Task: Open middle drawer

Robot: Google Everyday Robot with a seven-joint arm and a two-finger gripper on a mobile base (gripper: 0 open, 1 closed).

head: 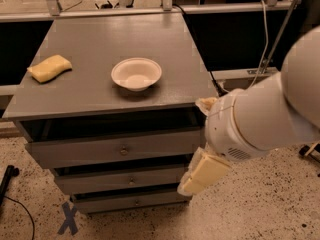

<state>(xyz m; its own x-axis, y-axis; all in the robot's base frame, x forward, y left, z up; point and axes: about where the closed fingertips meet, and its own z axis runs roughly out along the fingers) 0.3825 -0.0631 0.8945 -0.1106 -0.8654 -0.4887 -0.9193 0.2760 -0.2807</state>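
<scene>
Middle drawer [120, 180], claw [192, 181] by its rt end

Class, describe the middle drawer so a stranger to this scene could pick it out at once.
Find the grey cabinet with a white bowl on top. Three drawers stack down its front; the middle drawer is second, level with the gripper at its right end. It has a lower front and smaller knob than the top drawer; the lowest drawer sits beneath.
</scene>
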